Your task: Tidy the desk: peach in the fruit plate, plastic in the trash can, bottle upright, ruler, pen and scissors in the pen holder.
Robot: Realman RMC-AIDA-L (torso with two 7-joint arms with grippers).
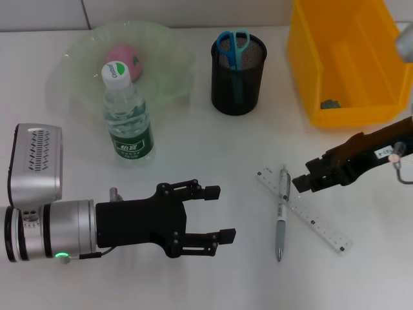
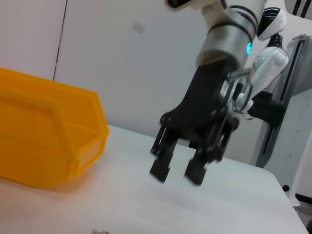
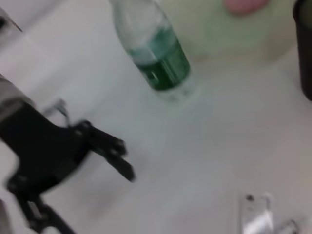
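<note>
With peach [image 1: 124, 55] in the fruit plate [image 1: 77, 58], bottle [image 1: 128, 116] upright and scissors [image 1: 232, 46] in the pen holder [image 1: 238, 87], pen [image 1: 281, 213] and ruler [image 1: 310, 216] lie crossed beside the right gripper [image 1: 303, 182], jaws spread. The left gripper [image 1: 218, 213] waits open. A dark scrap in the trash can [image 1: 342, 64] is indistinct.

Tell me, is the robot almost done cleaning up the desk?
More than halfway. Done: the peach is in the plate, the bottle stands upright, the scissors are in the pen holder, and something small lies in the yellow bin. In hand: nothing; the right gripper hovers near the pen, and the left gripper is open and empty. Left: pen and ruler, crossed on the desk.
</note>
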